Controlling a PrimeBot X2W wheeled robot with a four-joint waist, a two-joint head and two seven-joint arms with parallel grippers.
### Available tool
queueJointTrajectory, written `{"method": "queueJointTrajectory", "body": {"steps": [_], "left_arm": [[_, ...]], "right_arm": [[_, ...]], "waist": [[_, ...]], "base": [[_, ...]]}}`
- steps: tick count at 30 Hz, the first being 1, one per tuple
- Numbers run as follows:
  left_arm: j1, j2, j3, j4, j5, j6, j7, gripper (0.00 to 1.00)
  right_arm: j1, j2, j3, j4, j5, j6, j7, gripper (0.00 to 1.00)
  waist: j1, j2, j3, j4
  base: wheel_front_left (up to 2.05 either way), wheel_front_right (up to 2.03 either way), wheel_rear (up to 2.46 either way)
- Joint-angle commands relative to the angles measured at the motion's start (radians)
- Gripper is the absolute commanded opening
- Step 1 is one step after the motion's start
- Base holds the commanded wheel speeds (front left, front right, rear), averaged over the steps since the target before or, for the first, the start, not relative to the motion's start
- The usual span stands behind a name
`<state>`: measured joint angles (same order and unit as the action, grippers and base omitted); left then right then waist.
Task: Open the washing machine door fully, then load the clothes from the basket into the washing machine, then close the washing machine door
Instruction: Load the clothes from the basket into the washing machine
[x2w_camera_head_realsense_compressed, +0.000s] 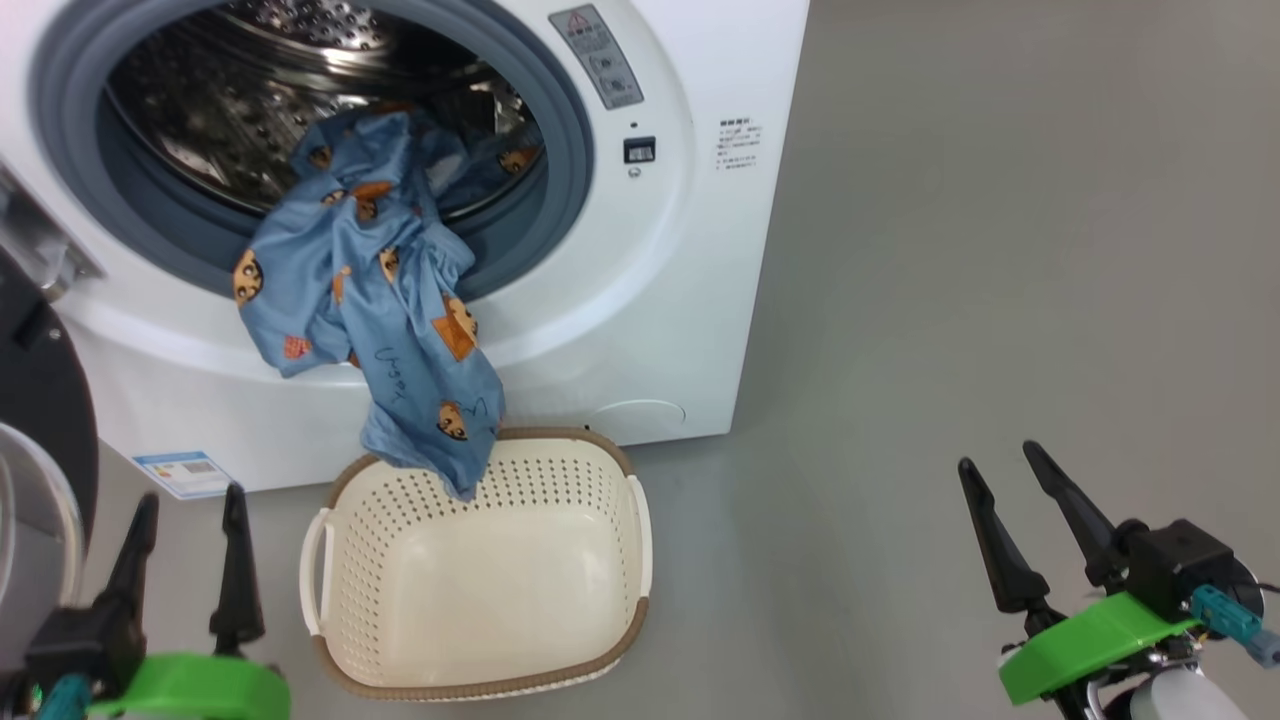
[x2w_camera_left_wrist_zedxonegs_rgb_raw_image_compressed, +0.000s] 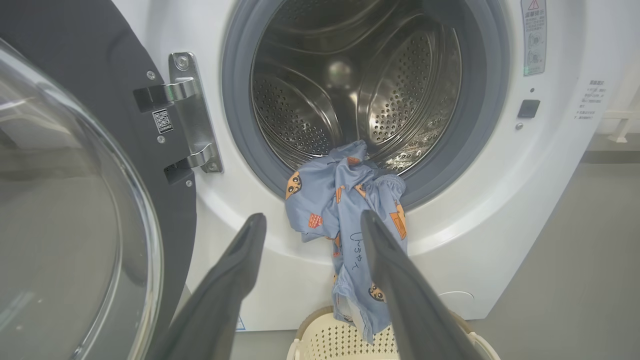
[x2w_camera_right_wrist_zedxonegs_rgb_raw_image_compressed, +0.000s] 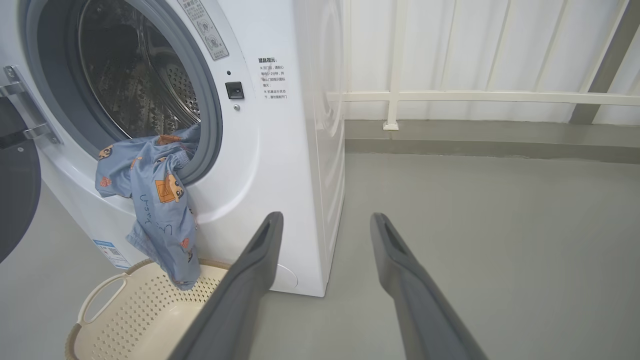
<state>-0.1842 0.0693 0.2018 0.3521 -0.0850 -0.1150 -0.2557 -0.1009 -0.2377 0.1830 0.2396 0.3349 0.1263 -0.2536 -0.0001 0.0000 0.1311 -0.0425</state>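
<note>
The white washing machine (x2w_camera_head_realsense_compressed: 690, 290) stands with its door (x2w_camera_left_wrist_zedxonegs_rgb_raw_image_compressed: 65, 210) swung wide to the left on its hinge. Light blue bear-print clothes (x2w_camera_head_realsense_compressed: 370, 300) hang half out of the steel drum (x2w_camera_left_wrist_zedxonegs_rgb_raw_image_compressed: 350, 85), over the grey gasket, down the front and into the back of the basket (x2w_camera_head_realsense_compressed: 480, 590). The cream basket sits on the floor below the opening, its bottom bare. My left gripper (x2w_camera_head_realsense_compressed: 190, 500) is open at the lower left, beside the basket, holding nothing. Far to the right, over bare floor, my right gripper (x2w_camera_head_realsense_compressed: 1000, 465) is open too. The clothes (x2w_camera_right_wrist_zedxonegs_rgb_raw_image_compressed: 150, 200) also droop into the basket (x2w_camera_right_wrist_zedxonegs_rgb_raw_image_compressed: 125, 315) in the right wrist view.
Grey floor (x2w_camera_head_realsense_compressed: 1000, 250) spreads to the right of the machine. A white railing and panelled wall (x2w_camera_right_wrist_zedxonegs_rgb_raw_image_compressed: 475, 95) run behind it. The open door's black rim (x2w_camera_head_realsense_compressed: 40, 400) juts out at the left edge, close to my left arm. A blue label (x2w_camera_head_realsense_compressed: 185, 472) sits low on the machine's front.
</note>
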Motion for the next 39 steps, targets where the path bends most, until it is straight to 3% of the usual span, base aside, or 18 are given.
{"method": "queueJointTrajectory", "body": {"steps": [1,12,20,39], "left_arm": [[0.006,0.017,0.036,-0.037,0.006,-0.002,-0.006,1.0],[0.132,0.001,0.061,-0.136,0.012,-0.003,-0.006,1.0],[0.136,-0.007,0.066,-0.147,0.006,-0.002,-0.006,1.0],[-0.07,-0.005,0.023,0.079,-0.052,-0.014,-0.006,1.0]], "right_arm": [[0.009,-0.018,0.01,-0.023,-0.005,0.004,-0.008,0.9],[0.045,-0.019,-0.013,-0.035,-0.008,0.004,-0.008,0.88],[0.038,-0.018,-0.014,-0.042,-0.01,0.004,-0.008,0.88],[-0.076,0.001,0.014,-0.062,-0.017,0.004,-0.008,0.89]], "waist": [[0.0001,0.0,-0.014,0.008],[0.0001,0.0,-0.027,0.019],[0.0001,0.0,-0.003,0.015],[0.0001,0.0,0.196,-0.033]], "base": [[0.0,0.0,0.0],[0.0,0.0,0.0],[0.0,0.0,0.0],[0.0,0.0,0.0]]}}
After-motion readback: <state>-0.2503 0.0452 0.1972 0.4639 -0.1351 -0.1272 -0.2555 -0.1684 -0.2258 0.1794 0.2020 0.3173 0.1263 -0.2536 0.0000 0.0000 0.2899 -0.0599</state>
